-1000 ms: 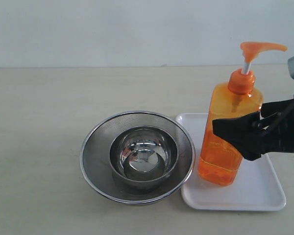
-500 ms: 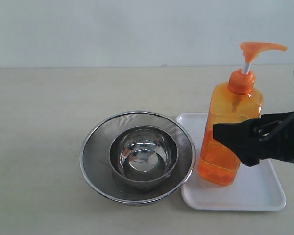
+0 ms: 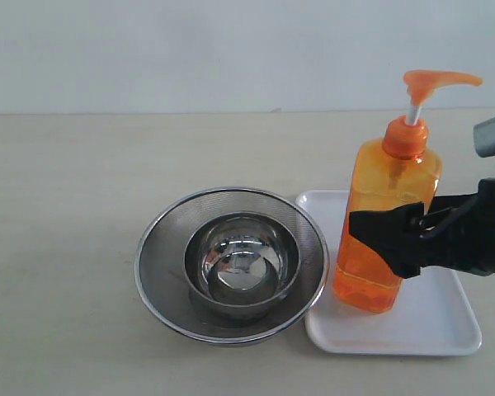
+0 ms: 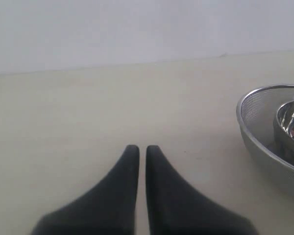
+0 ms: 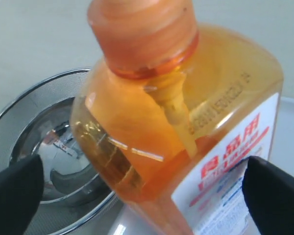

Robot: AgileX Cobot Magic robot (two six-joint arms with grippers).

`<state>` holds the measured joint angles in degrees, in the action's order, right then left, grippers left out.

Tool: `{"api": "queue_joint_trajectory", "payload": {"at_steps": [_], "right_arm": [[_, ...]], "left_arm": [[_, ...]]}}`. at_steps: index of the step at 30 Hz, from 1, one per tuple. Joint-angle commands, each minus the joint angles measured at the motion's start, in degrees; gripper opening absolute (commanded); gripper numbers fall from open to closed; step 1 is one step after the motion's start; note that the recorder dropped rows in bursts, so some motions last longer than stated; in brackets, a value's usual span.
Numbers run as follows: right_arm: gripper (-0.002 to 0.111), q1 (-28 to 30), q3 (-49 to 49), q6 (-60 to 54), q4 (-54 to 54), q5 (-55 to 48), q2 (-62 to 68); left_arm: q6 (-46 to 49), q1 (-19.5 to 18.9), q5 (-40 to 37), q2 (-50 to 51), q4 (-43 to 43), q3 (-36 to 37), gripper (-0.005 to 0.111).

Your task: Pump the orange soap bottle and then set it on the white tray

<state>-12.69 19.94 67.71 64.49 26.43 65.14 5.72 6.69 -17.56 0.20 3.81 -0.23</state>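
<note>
Shows the orange soap bottle (image 3: 392, 177) upright on the white tray (image 3: 437, 323), just beside the steel strainer (image 3: 161, 256) on the counter (image 3: 66, 206), with the right gripper (image 5: 142, 176) spread wide astride the bottle's body, one finger (image 5: 14, 191) plainly clear of it, and the left gripper (image 4: 142, 152) closed on nothing.

Orange soap bottle (image 3: 392, 177) was translucent orange, with orange liquid inside. Pump head (image 3: 437, 81) was orange, stem (image 3: 414, 113) white, label (image 5: 230, 181) white with red print. White tray (image 3: 445, 326) was plain white. Strainer (image 3: 161, 256) was silver steel with a fine mesh pattern; bowl (image 3: 243, 260) was mirror-bright steel. Table (image 3: 66, 206) was pale beige, wall (image 3: 231, 49) off-white. Left gripper (image 4: 142, 152) and right gripper (image 5: 144, 196) were matte black.
</note>
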Motion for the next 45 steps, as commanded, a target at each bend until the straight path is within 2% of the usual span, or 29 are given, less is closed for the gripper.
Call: {"api": "queue_joint_trajectory", "payload": {"at_steps": [1,14,26,34,45], "right_arm": [[0.104,0.1,-0.1,-8.7,-7.6,3.3,4.0],[0.104,0.1,0.1,-22.8,-19.8,6.6,9.4],[0.104,0.0,0.1,-28.7,-23.8,10.3,9.9],[0.104,0.0,0.2,-34.3,-26.9,17.7,15.9],[0.104,0.0,0.2,-41.0,-32.1,14.6,16.1]], "left_arm": [[-0.2,-0.3,0.0,-0.2,-0.1,0.2,0.005],[-0.2,-0.3,0.0,-0.2,-0.1,0.2,0.005],[-0.2,-0.3,0.0,-0.2,-0.1,0.2,0.005],[-0.2,-0.3,0.0,-0.2,-0.1,0.2,0.005],[-0.2,-0.3,0.0,-0.2,-0.1,0.2,0.005]]}}
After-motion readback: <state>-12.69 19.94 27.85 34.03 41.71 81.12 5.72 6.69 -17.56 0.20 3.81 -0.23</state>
